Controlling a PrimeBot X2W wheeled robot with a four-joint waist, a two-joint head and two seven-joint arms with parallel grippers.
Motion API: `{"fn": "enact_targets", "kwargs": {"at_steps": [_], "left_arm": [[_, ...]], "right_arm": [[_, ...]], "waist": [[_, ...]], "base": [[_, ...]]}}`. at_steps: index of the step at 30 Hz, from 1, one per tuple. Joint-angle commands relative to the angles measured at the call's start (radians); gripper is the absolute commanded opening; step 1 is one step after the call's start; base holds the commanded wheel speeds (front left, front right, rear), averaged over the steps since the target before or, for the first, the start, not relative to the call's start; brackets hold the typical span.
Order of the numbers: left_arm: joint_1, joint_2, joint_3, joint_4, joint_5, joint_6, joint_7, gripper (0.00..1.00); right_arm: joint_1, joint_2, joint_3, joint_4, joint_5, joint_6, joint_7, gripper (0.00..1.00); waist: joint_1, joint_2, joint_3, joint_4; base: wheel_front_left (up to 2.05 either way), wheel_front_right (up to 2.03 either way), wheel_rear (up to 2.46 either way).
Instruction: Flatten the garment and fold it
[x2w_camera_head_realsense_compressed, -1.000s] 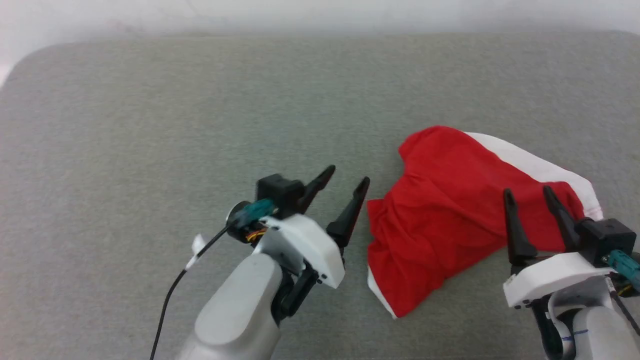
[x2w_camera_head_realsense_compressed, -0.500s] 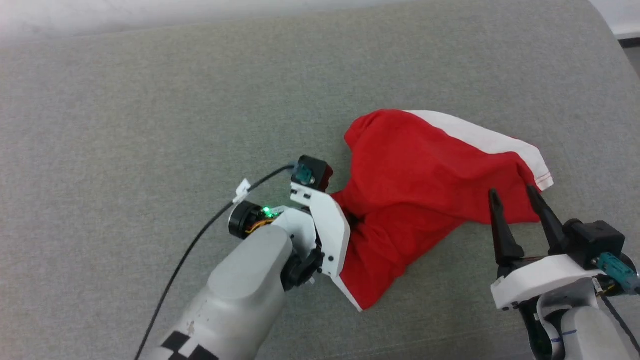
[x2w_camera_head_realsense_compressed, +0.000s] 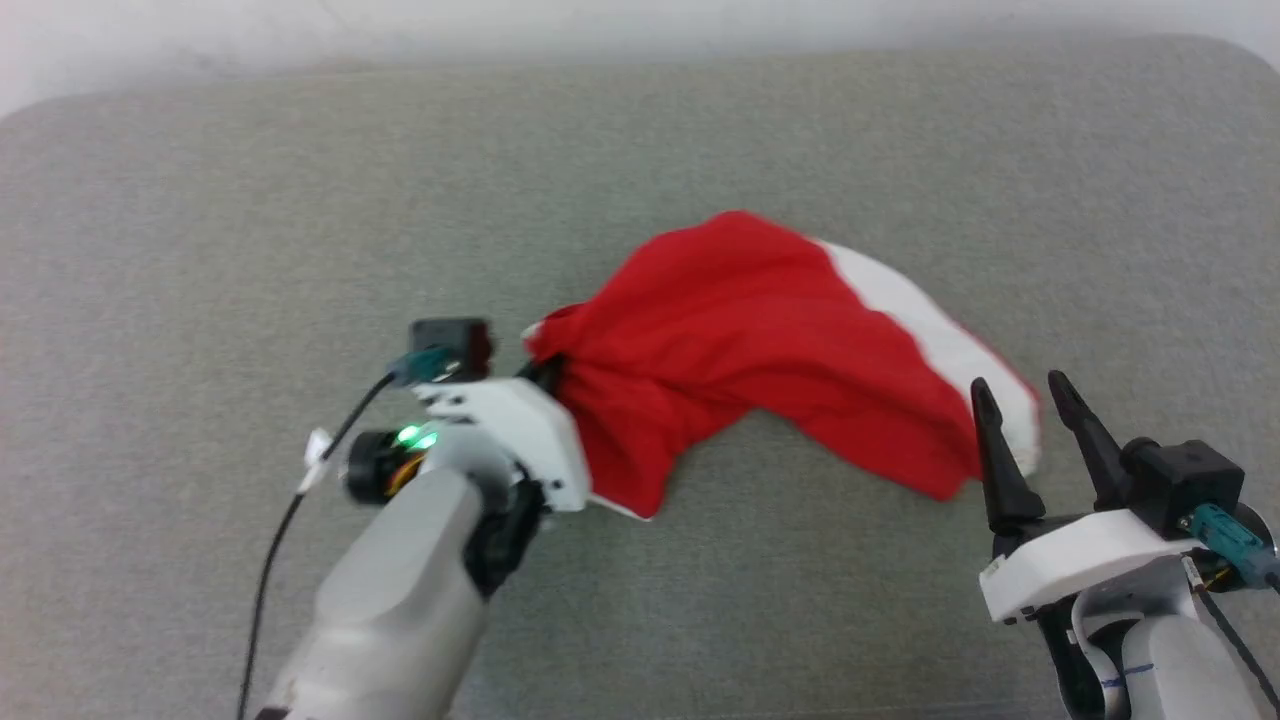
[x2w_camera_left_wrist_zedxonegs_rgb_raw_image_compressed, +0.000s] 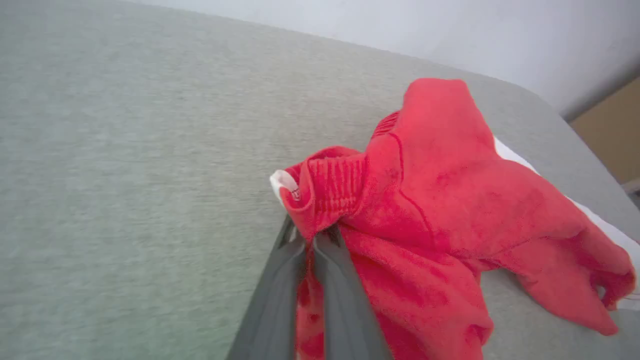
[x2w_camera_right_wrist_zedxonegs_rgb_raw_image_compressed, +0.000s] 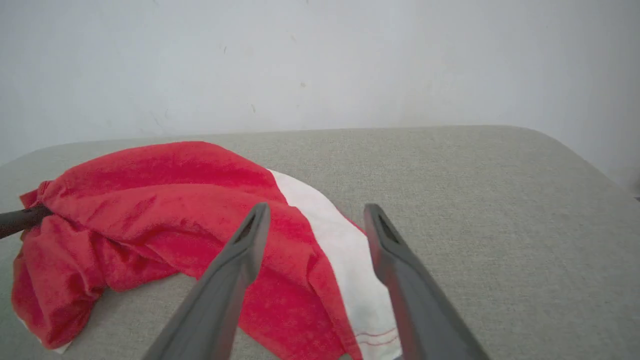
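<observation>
The garment (x2w_camera_head_realsense_compressed: 740, 340) is bright red with a white band, bunched on the grey padded surface near the middle. My left gripper (x2w_camera_head_realsense_compressed: 545, 375) is shut on its left edge, lifting that gathered end. In the left wrist view the two fingers (x2w_camera_left_wrist_zedxonegs_rgb_raw_image_compressed: 280, 285) pinch red cloth of the garment (x2w_camera_left_wrist_zedxonegs_rgb_raw_image_compressed: 440, 200) at its ribbed hem. My right gripper (x2w_camera_head_realsense_compressed: 1020, 400) stands open at the garment's right end, close to the white band, with nothing between its fingers. The right wrist view has the open right gripper (x2w_camera_right_wrist_zedxonegs_rgb_raw_image_compressed: 315, 215) above the garment (x2w_camera_right_wrist_zedxonegs_rgb_raw_image_compressed: 165, 200) and its white band (x2w_camera_right_wrist_zedxonegs_rgb_raw_image_compressed: 340, 250).
The grey padded surface (x2w_camera_head_realsense_compressed: 250, 220) spreads wide to the left and behind the garment. Its rounded far edge meets a pale wall (x2w_camera_right_wrist_zedxonegs_rgb_raw_image_compressed: 320, 60). A black cable (x2w_camera_head_realsense_compressed: 270, 560) trails from my left wrist.
My left gripper went from open beside the garment to shut on its left edge and pulled it left and up. The garment has stretched out. The head camera shifted. The right gripper stays open.
</observation>
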Motion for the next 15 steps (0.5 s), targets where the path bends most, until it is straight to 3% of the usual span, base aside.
{"fn": "enact_targets", "kwargs": {"at_steps": [1, 6, 12, 13, 14, 15], "left_arm": [[0.04, 0.029, 0.021, -0.01, -0.013, 0.013, -0.017, 0.0], [0.153, 0.104, 0.066, -0.07, -0.042, 0.055, -0.022, 0.0], [0.312, 0.153, 0.082, -0.191, -0.077, 0.11, 0.029, 0.0], [0.335, 0.155, 0.082, -0.216, -0.089, 0.108, 0.042, 0.22], [0.355, 0.156, 0.081, -0.243, -0.099, 0.104, 0.052, 0.85], [0.373, 0.156, 0.082, -0.271, -0.11, 0.096, 0.056, 1.0]], "right_arm": [[0.014, 0.0, 0.001, -0.009, -0.007, -0.002, 0.003, 1.0], [0.032, 0.0, 0.003, -0.02, -0.01, -0.002, 0.024, 1.0], [0.049, 0.0, 0.005, -0.031, -0.012, -0.002, 0.048, 1.0], [0.05, 0.0, 0.007, -0.033, -0.012, -0.002, 0.053, 1.0], [0.051, 0.0, 0.009, -0.033, -0.012, -0.002, 0.059, 1.0], [0.052, 0.0, 0.012, -0.033, -0.012, -0.002, 0.068, 1.0]], "waist": [[0.0, 0.0, -0.043, 0.054], [0.0, 0.0, -0.068, 0.103], [0.0, 0.0, -0.083, 0.143], [0.0, 0.0, -0.084, 0.148], [0.0, 0.0, -0.084, 0.152], [0.0, 0.0, -0.084, 0.155]], "base": [[0.0, 0.0, 0.0], [0.0, 0.0, 0.0], [0.0, 0.0, 0.0], [0.0, 0.0, 0.0], [0.0, 0.0, 0.0], [0.0, 0.0, 0.0]]}}
